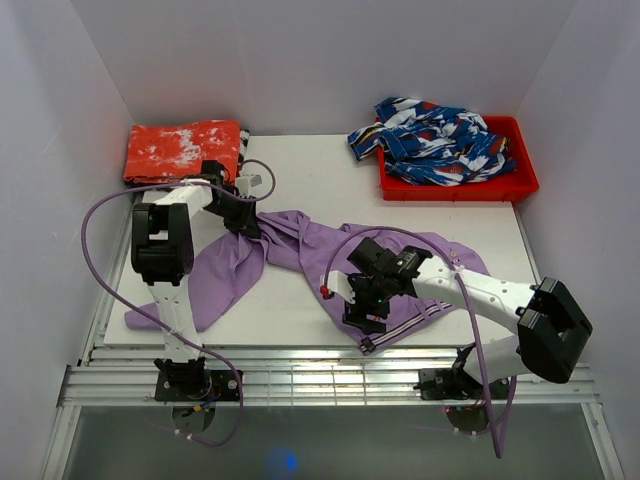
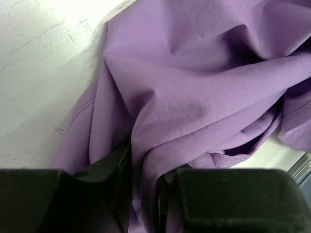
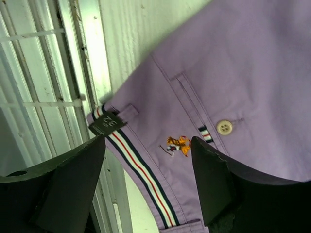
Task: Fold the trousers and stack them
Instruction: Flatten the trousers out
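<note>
White table (image 1: 310, 170), white walls (image 1: 300, 60) — lilac trousers (image 1: 300, 245) sprawled, red bin (image 1: 525, 185) behind

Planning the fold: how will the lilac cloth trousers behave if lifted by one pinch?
Probably floppy: the lilac cloth trousers lie creased and bunch inside the left tool. Likely light: the fabric looks thin. The striped waistband seems stiffer and may hold shape.

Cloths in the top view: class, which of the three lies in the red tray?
The blue-white-red patterned garment, heaped in the red tray at far right. The lilac trousers sprawl on the table; the red-orange cloth lies flat at far left.
</note>
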You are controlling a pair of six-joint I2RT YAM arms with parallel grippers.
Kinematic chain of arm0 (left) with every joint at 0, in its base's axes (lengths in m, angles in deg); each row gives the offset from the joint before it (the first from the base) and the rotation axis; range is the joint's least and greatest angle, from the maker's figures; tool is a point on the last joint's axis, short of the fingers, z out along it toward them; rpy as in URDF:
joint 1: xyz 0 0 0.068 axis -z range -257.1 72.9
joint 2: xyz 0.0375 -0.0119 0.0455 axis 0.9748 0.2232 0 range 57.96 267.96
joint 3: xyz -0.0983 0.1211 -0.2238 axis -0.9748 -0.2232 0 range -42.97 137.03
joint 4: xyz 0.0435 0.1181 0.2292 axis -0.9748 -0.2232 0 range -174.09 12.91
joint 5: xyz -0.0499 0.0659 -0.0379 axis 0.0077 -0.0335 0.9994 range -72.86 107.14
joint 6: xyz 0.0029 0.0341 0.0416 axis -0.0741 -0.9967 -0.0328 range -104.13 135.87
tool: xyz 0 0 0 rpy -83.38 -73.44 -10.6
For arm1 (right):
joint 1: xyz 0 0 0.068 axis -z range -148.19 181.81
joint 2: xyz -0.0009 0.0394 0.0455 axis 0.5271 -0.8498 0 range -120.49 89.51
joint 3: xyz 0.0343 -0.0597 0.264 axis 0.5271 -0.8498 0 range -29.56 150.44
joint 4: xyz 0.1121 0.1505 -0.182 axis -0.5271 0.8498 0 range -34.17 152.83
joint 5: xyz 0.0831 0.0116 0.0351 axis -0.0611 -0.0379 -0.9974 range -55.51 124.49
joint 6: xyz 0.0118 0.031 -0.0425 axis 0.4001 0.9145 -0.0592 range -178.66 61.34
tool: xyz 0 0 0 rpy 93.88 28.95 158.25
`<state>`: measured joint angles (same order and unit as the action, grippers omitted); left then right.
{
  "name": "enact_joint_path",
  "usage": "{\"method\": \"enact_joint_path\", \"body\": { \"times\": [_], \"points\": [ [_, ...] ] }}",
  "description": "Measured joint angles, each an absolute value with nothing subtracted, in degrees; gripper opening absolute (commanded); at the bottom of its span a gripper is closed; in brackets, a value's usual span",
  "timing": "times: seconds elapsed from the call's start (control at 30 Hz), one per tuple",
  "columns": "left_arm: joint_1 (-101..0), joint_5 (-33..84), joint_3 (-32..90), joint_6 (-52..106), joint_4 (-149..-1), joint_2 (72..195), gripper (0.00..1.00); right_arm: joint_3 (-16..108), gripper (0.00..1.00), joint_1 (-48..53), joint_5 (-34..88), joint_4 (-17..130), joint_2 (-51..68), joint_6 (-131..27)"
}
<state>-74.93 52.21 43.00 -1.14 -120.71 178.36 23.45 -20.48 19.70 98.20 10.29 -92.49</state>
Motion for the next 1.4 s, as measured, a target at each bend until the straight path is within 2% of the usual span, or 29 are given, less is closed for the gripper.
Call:
{"method": "enact_joint_path", "body": {
  "times": [0.27,0.5,0.6,0.63,0.67,0.7,0.87,0.97,1.13,1.27,1.4],
  "points": [
    [-75.0,52.2,42.6,-0.7,-120.2,178.2,0.34,22.1,0.77,-27.6,19.6,93.8,7.7,-86.4],
    [-75.1,52.2,42.0,-0.5,-119.7,177.9,0.34,19.2,0.67,-31.2,24.9,88.1,3.3,-81.3],
    [-75.1,52.2,41.8,-0.5,-119.3,177.7,0.34,17.8,0.43,-31.3,27.8,85.8,2.8,-80.5],
    [-75.1,52.2,41.7,-0.6,-119.3,177.6,0.33,17.5,0.22,-31.3,28.8,85.1,2.9,-80.5],
    [-75.1,52.2,41.6,-0.6,-119.1,177.6,0.33,17.4,0.11,-31.3,29.3,84.6,2.9,-80.9],
    [-75.1,52.3,41.4,-0.5,-119.0,177.5,0.33,17.3,0.08,-31.3,29.8,84.3,3.0,-80.9],
    [-75.1,52.4,41.0,-1.2,-118.6,177.2,0.3,16.9,0.08,-31.0,29.8,85.7,7.7,-83.0],
    [-75.2,53.0,39.8,-3.3,-118.0,176.4,0.27,19.6,0.08,-27.5,24.0,90.2,12.8,-86.0],
    [-75.2,53.3,33.3,-11.4,-119.9,171.1,0.22,30.7,0.08,-16.8,15.5,95.9,22.3,-92.4],
    [-75.2,53.3,29.0,-18.5,-122.6,166.9,0.2,44.1,0.08,-8.0,9.3,99.4,23.8,-96.2],
    [-75.1,53.2,25.8,-25.1,-124.6,161.9,0.18,47.7,0.08,10.6,5.3,99.7,22.7,-100.7]
  ]
}}
